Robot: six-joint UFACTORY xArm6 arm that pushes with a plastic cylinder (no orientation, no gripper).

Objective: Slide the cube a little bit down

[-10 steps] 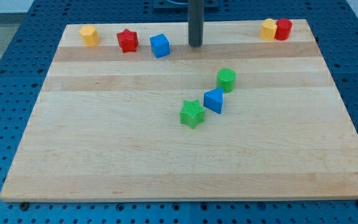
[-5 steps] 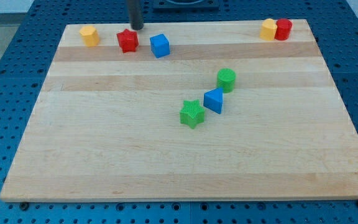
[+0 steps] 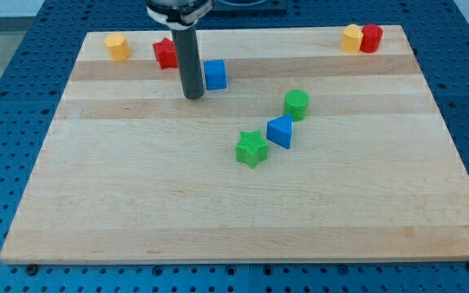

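The blue cube (image 3: 216, 74) sits on the wooden board (image 3: 137, 203) near the view's top, left of centre. My tip (image 3: 193, 95) rests on the board just left of and slightly below the cube, close to it or touching its left side. The dark rod rises from the tip and hides part of the red star (image 3: 165, 53) behind it.
A yellow block (image 3: 117, 46) sits at the top left. A yellow block (image 3: 351, 37) and a red cylinder (image 3: 371, 37) touch at the top right. A green cylinder (image 3: 297, 104), a blue triangular block (image 3: 281, 131) and a green star (image 3: 252, 149) form a diagonal near the centre.
My tip went from the top middle to the top left by the red star, then down to the cube's left side. The cube has shifted slightly right and down.
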